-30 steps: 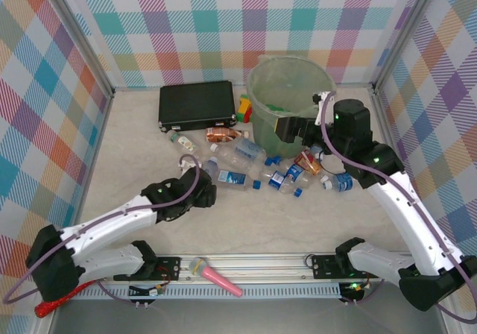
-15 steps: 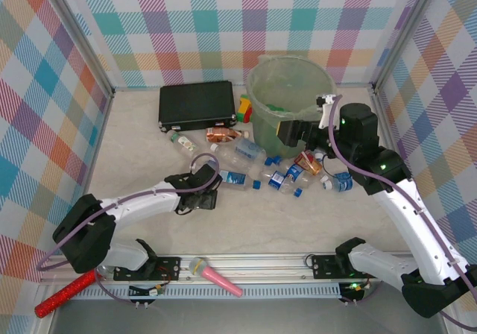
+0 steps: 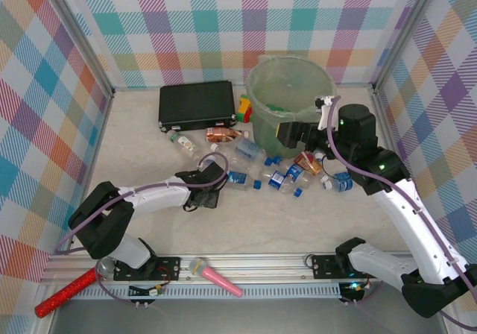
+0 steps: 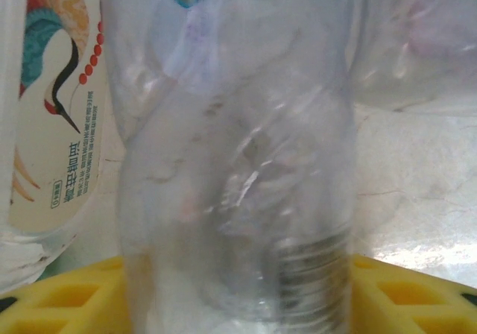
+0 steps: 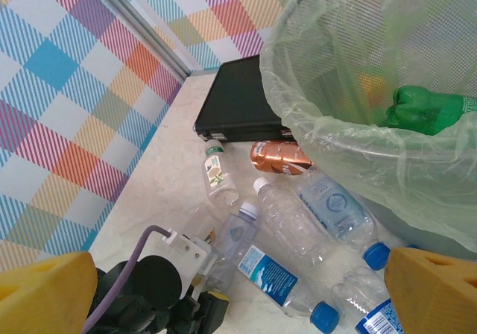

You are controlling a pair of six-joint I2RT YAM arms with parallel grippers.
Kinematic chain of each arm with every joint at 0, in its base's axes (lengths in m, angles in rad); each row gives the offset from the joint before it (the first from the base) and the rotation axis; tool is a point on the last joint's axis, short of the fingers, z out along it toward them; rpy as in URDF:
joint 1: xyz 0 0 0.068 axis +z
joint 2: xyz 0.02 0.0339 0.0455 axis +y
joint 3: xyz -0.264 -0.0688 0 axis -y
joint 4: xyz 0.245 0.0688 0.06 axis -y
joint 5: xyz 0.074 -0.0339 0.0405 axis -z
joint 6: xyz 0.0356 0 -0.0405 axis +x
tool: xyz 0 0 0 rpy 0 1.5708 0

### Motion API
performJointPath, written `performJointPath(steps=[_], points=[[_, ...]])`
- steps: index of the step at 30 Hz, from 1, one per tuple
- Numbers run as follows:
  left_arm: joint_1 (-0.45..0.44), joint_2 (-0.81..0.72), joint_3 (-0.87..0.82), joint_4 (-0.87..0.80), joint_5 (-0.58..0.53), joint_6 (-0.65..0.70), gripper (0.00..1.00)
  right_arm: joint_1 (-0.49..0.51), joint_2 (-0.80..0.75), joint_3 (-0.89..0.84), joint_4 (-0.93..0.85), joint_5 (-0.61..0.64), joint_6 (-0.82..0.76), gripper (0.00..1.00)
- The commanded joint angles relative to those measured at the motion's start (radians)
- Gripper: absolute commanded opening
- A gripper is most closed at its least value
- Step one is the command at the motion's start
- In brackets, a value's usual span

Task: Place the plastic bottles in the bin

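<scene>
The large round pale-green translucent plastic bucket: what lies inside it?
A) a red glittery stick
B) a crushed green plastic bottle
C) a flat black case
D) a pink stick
B: the right wrist view shows a crushed green plastic bottle lying inside the pale-green translucent bucket.

Walls (image 3: 186, 28): pastel plaid, many colours. Table (image 3: 246, 222): beige, marbled. Bin (image 3: 257, 114): translucent pale green. Case (image 3: 196, 104): black. Bottles (image 3: 246, 152): clear, blue labels, blue caps. Copper-brown bottle (image 3: 222, 134) by case. Green bottle (image 5: 428, 109) inside bin. Microphone stick (image 3: 216, 276): pink. Glitter stick (image 3: 63, 293): red.
</scene>
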Motion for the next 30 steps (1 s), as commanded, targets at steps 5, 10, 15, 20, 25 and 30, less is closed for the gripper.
performJointPath(steps=[5, 10, 15, 20, 25, 30], points=[[0.008, -0.061, 0.024, -0.007, 0.003, 0.013, 0.46, 0.006, -0.025, -0.016, 0.006, -0.018, 0.014, 0.99], [0.005, -0.143, 0.028, -0.05, 0.016, 0.005, 0.44, 0.006, -0.027, -0.016, 0.013, -0.028, 0.02, 0.99], [-0.005, -0.309, 0.02, -0.066, 0.042, 0.006, 0.44, 0.006, -0.014, -0.008, 0.041, -0.085, 0.036, 0.99], [-0.014, -0.501, -0.008, -0.011, 0.129, 0.049, 0.45, 0.006, -0.001, -0.01, 0.125, -0.157, 0.071, 0.99], [-0.037, -0.64, -0.035, 0.061, 0.21, 0.076, 0.46, 0.006, 0.045, 0.01, 0.188, -0.292, 0.127, 0.96], [-0.085, -0.66, -0.005, 0.092, 0.256, 0.092, 0.46, 0.021, 0.134, 0.042, 0.225, -0.416, 0.196, 0.77]])
